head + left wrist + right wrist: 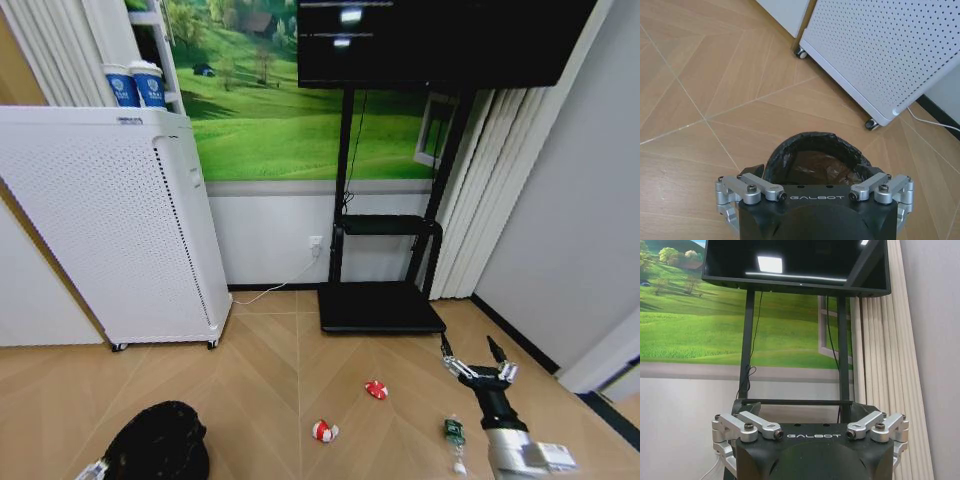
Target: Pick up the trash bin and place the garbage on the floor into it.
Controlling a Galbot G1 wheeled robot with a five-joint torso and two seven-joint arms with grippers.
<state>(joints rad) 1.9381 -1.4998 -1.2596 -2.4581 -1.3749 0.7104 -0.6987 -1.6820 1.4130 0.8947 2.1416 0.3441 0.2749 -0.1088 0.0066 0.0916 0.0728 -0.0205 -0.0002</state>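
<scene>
The trash bin (158,440), small, round and black with a liner bag, stands on the floor at the lower left. In the left wrist view the trash bin (815,157) lies just ahead of my left gripper (812,175), whose jaws are spread open on either side of the near rim. The garbage lies to the right on the floor: two red-and-white wrapper balls (376,389) (324,431) and a small green bottle piece (455,435). My right gripper (480,360) hovers open and empty beyond the bottle piece, pointing at the TV stand.
A tall white perforated appliance (110,230) on casters stands behind the bin, with blue-and-white cups (135,85) above it. A black TV stand (380,305) with a flat base sits against the back wall; its cable (270,285) hangs down along the pole. Curtains and a wall close the right side.
</scene>
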